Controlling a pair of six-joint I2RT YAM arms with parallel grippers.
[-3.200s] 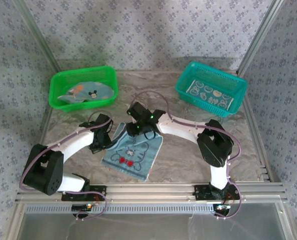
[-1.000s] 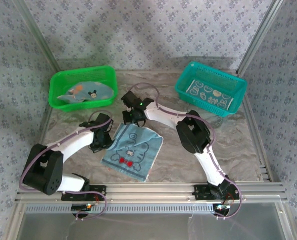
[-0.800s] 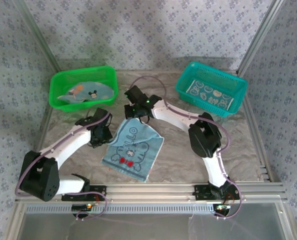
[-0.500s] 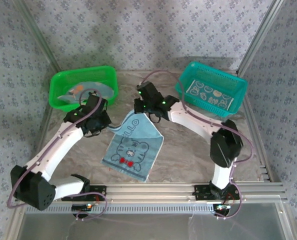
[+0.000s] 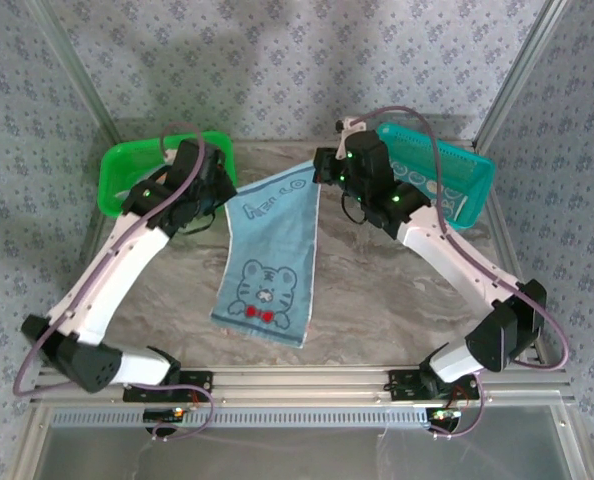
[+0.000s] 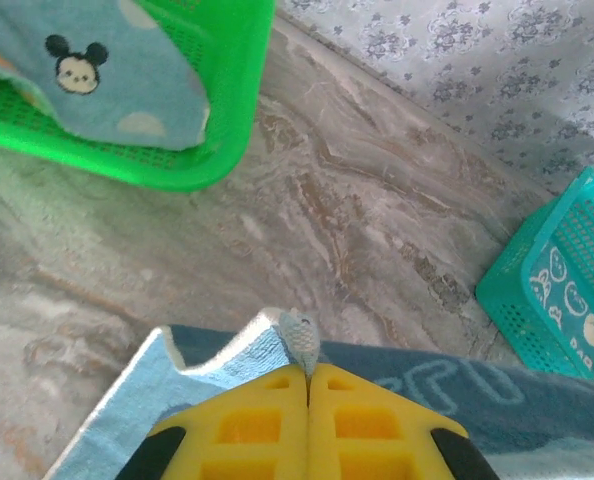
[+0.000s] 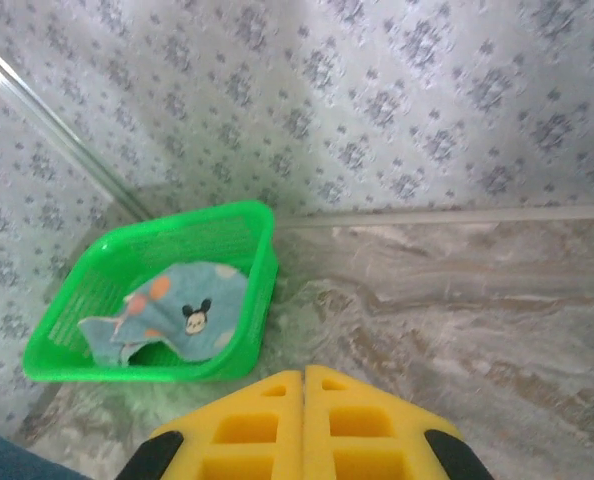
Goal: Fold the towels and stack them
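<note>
Left jaws and right jaws are each pinching one far corner of the towel, holding that end raised. Its long axis is running from them toward the near edge of the bench, tiger end nearest that edge.

Left wrist view crops the teal basket rightward and the towel below.

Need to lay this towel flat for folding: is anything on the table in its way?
Nothing visible. The tiger towel hangs from the left fingers and right fingers over bare table. The green basket and teal basket stand off to each side at the back.
</note>
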